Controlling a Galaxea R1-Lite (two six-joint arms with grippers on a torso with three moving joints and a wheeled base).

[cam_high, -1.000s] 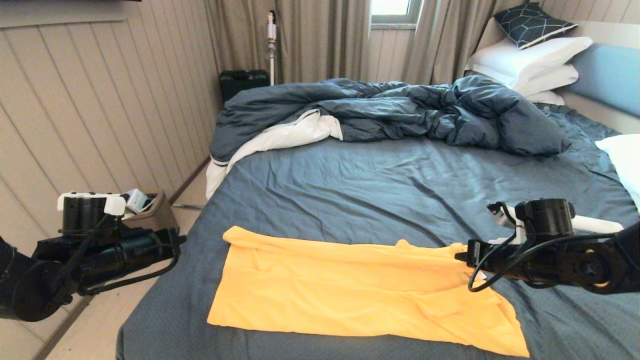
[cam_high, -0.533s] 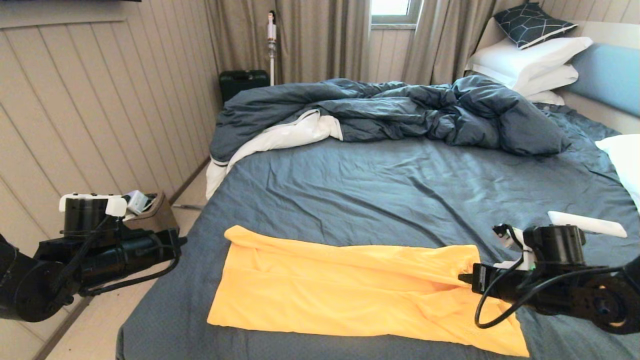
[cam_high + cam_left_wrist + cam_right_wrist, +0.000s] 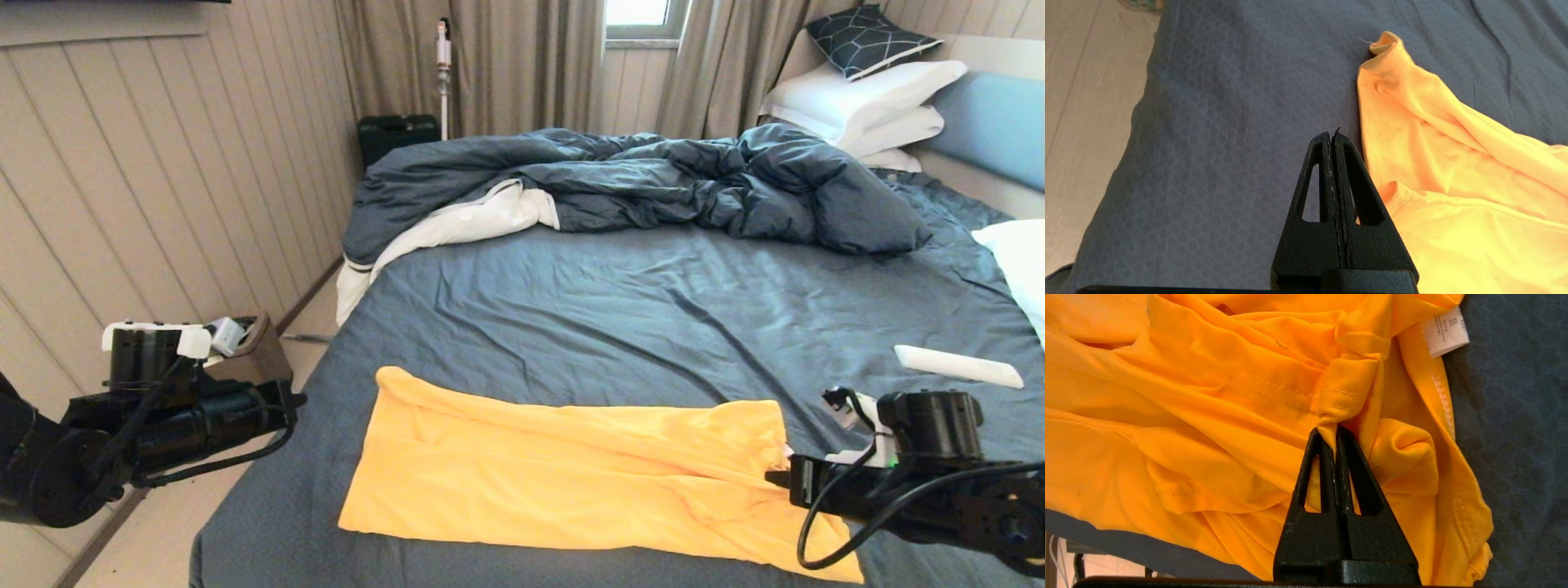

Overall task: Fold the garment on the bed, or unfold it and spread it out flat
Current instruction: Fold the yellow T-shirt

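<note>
A plain bright yellow short-sleeved T-shirt [image 3: 571, 474] of thin smooth fabric lies folded into a long band across the near part of a wide bed [image 3: 653, 318] with a wrinkled dark blue-grey sheet. The right claw [image 3: 1331, 430], at the garment's right end, is clamped tight on a bunched fold of the yellow cloth near the neckline, where a small white label [image 3: 1445, 332] shows just beside the pinch. The left claw [image 3: 1333, 136] is closed on nothing and hovers above bare sheet just beside the shirt's left edge, its arm reaching in from over the floor at the bed's left side. A rumpled dark blue duvet [image 3: 637, 184] with a white underside is heaped across the far part of the bed. White pillows [image 3: 865, 98] topped by a dark patterned cushion [image 3: 869, 37] are stacked at the far right against a light blue padded headboard [image 3: 992, 122]. A slim white oblong object [image 3: 957, 366] lies on the sheet at the right, just beyond the right arm.
</note>
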